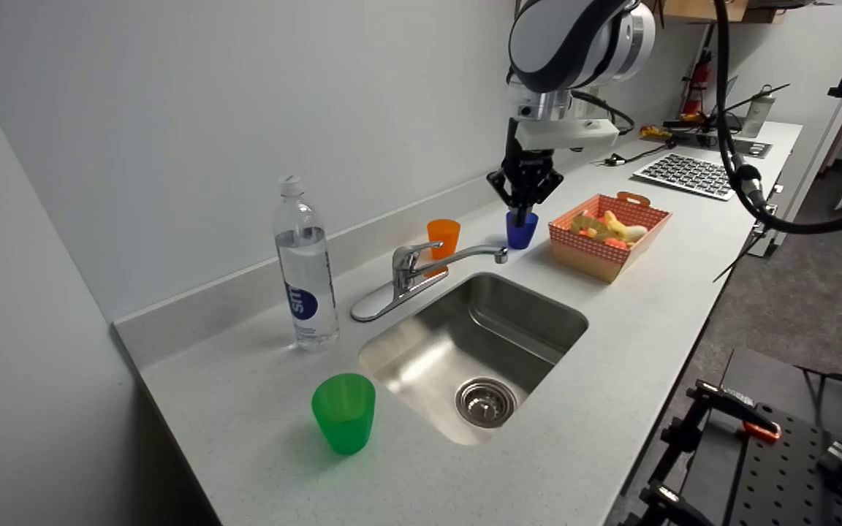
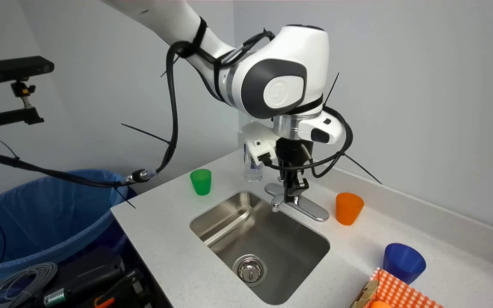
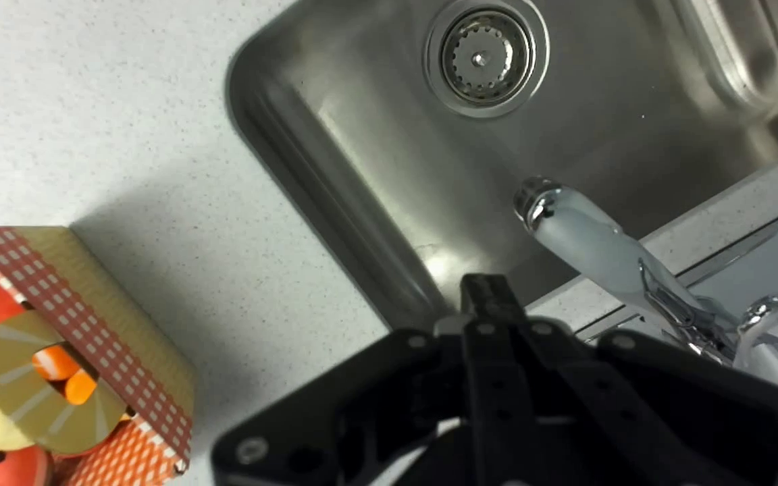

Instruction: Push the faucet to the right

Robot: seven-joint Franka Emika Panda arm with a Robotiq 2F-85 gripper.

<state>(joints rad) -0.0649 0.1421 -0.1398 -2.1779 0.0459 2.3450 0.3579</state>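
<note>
The gripper [image 3: 489, 291] is hanging clenched and empty, probably so it can nudge like one blunt rod. Left of it in an exterior view, the faucet [image 1: 404, 272] is standing on the desk [image 1: 574, 387], its spout [image 3: 585, 236] reaching over the sink [image 1: 457, 343] for pouring.

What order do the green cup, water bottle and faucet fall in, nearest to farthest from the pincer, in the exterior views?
1. Faucet: below and left of the pincer in an exterior view, beside the sink.
2. Water bottle: farther left in that view.
3. Green cup: lower left in that view; farthest of the three in both exterior views.
</note>
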